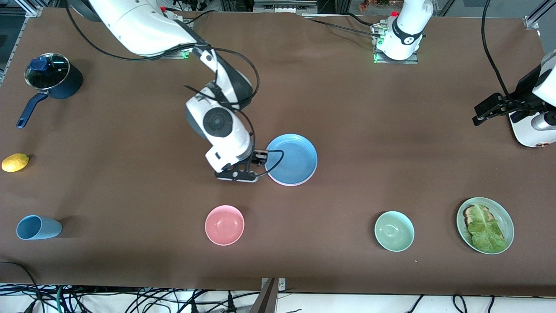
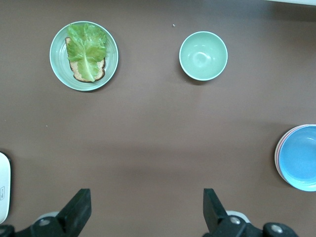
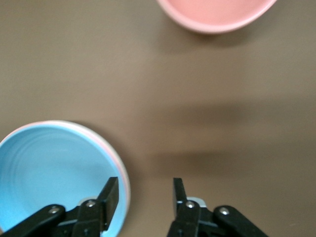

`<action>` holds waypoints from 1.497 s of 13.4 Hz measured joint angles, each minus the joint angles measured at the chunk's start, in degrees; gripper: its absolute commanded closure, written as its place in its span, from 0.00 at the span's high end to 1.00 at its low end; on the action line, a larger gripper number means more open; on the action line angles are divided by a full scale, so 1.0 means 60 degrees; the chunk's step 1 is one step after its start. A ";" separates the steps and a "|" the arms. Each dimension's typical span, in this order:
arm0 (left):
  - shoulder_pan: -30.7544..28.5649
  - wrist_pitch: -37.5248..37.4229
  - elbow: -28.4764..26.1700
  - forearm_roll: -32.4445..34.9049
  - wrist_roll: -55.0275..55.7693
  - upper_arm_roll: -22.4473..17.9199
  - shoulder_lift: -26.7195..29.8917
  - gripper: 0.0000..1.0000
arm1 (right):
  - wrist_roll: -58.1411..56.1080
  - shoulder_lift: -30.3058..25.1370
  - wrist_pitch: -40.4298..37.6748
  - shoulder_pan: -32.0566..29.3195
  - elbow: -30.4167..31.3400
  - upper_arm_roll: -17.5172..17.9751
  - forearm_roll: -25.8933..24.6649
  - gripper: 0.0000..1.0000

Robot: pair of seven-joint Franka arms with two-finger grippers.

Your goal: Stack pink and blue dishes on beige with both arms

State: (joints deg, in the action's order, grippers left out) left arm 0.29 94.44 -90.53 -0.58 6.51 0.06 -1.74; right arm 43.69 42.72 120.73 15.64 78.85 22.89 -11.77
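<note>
The blue plate (image 1: 291,159) lies on top of a stack in the middle of the table. The pink plate's rim (image 1: 286,184) peeks out just beneath it, also as a thin pink edge (image 3: 123,170) in the right wrist view. The beige plate is hidden. My right gripper (image 1: 259,158) is low at the stack's edge toward the right arm's end, open (image 3: 144,197), one finger over the blue plate (image 3: 49,168) and one outside the rim. My left gripper (image 1: 480,114) waits up high at the left arm's end of the table, wide open (image 2: 146,207) and holding nothing.
A pink bowl (image 1: 224,224) and a green bowl (image 1: 394,231) sit nearer the front camera than the stack. A pale green plate (image 1: 506,217) carries toast and lettuce. A light blue cup (image 1: 38,227), a lemon (image 1: 15,162) and a dark blue pot (image 1: 52,78) sit at the right arm's end.
</note>
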 measured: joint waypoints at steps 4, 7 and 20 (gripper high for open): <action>-0.0001 0.0000 0.0001 0.0000 0.0000 0.0000 -0.0001 1.00 | -0.2070 -0.0699 -0.1434 -0.1090 -0.0311 -0.0001 -0.0001 1.00; -0.0003 0.0000 0.0007 0.0000 0.0000 0.0000 -0.0005 1.00 | -0.3426 -0.1703 -0.2799 -0.1920 -0.0371 -0.0001 0.0000 1.00; -0.0005 -0.0005 0.0026 0.0000 -0.0001 0.0000 -0.0021 1.00 | -0.7215 -0.6853 -0.5165 -0.2218 0.1956 -0.3599 0.2397 1.00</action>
State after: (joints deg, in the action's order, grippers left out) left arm 0.26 94.41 -90.38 -0.58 6.51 0.06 -1.87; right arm 0.40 1.60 89.74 2.33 90.58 1.30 2.62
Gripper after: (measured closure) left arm 0.000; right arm 0.000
